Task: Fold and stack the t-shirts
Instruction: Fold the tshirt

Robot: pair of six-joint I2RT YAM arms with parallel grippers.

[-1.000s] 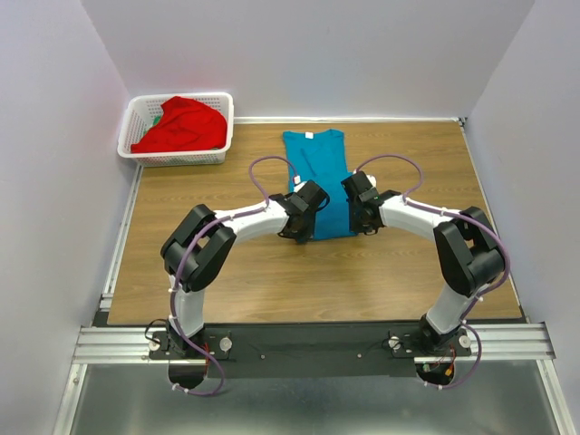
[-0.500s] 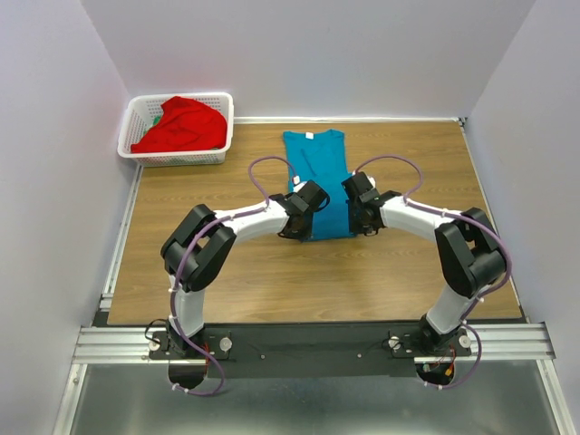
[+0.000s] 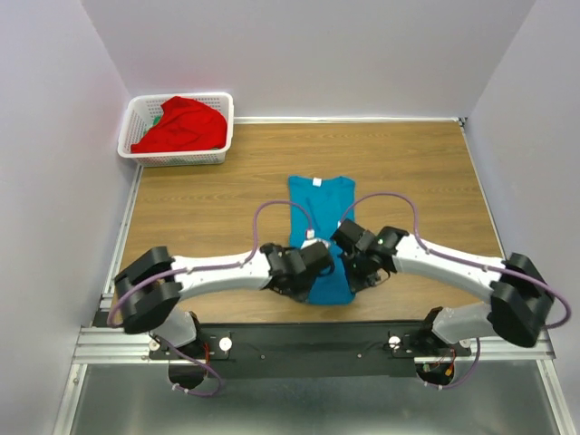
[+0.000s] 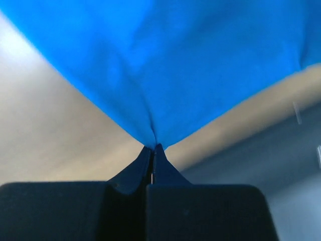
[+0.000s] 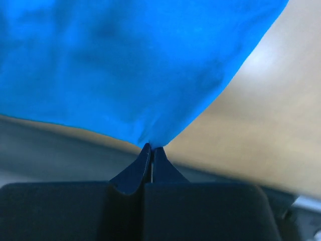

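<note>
Early on — left hand (image 4: 152, 148) & right hand (image 5: 151, 146) each pinch a near corner of teal t-shirt (image 3: 322, 195), mid-fold; red t-shirt (image 3: 181, 122) sits in basket (image 3: 172, 158), unstacked.

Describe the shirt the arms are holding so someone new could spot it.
On the wooden table, look mid-width, toward the near edge. The teal-blue t-shirt lies there, collar toward the far wall, near edge pinched by the left fingers and right fingers. Another one, the red t-shirt, sits bunched in the white basket at the far-left corner.
</note>
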